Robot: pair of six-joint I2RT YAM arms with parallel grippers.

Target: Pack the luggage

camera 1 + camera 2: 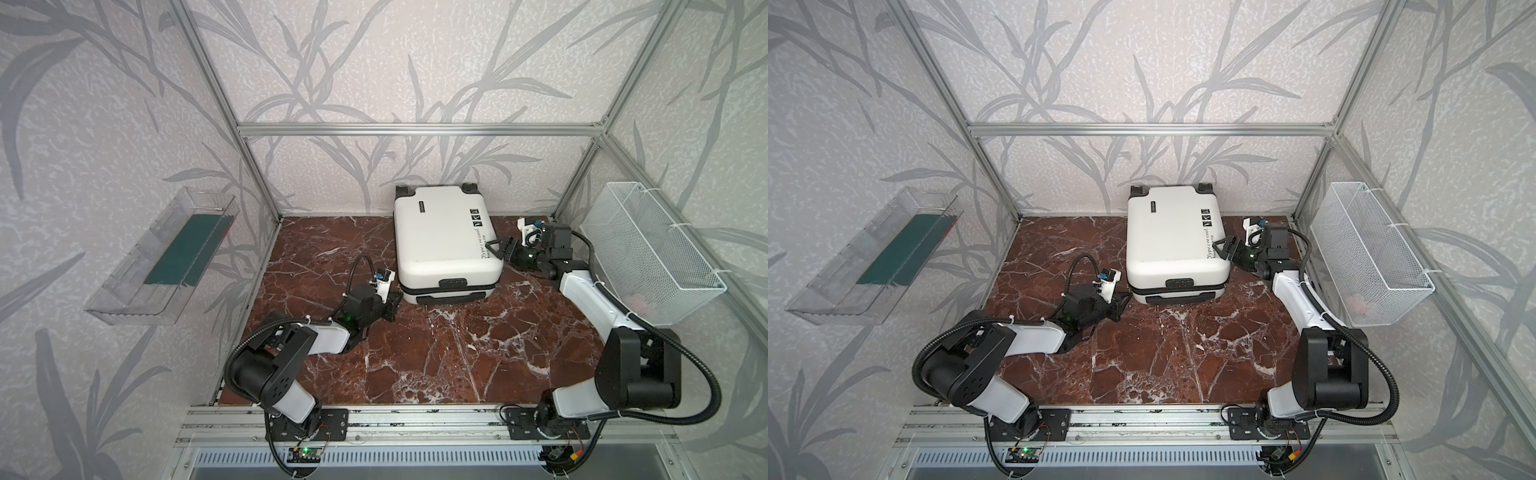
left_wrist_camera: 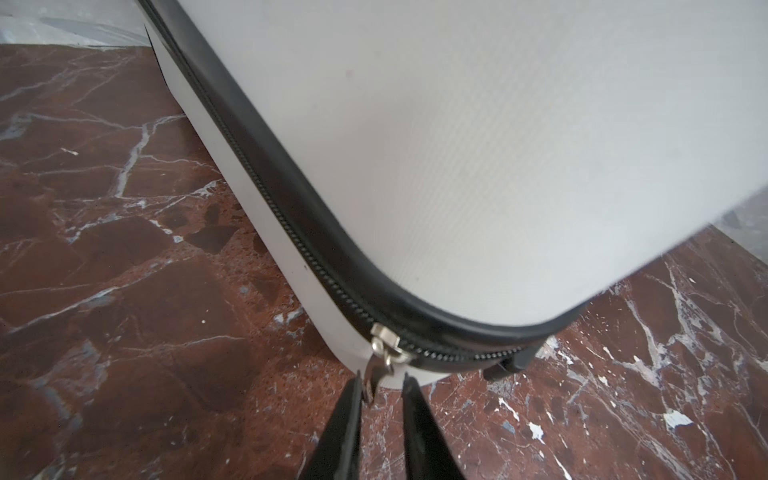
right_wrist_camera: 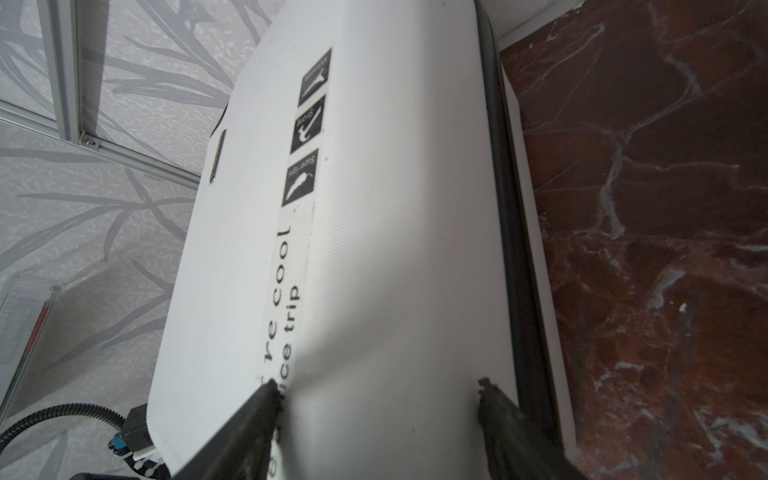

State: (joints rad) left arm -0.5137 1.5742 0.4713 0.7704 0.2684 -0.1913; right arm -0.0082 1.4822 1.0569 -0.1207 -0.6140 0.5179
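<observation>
The luggage [image 1: 444,237] [image 1: 1175,237] is a white hard-shell suitcase lying flat and closed at the back of the marble table. Its black zipper seam [image 2: 291,232] runs round the side. At the front left corner my left gripper [image 1: 392,305] [image 2: 382,378] is low beside the case. Its jaws stand narrowly apart around the metal zipper pull [image 2: 384,349], whose tab lies against one finger, with a gap still showing to the other. My right gripper [image 1: 500,249] [image 3: 378,384] is open wide over the lid's right edge, beside the printed text [image 3: 282,299], holding nothing.
A white wire mesh basket [image 1: 652,253] hangs on the right wall with something pink [image 1: 642,305] in it. A clear plastic tray [image 1: 162,257] with a dark green item hangs on the left wall. Aluminium frame posts stand at the table's back corners.
</observation>
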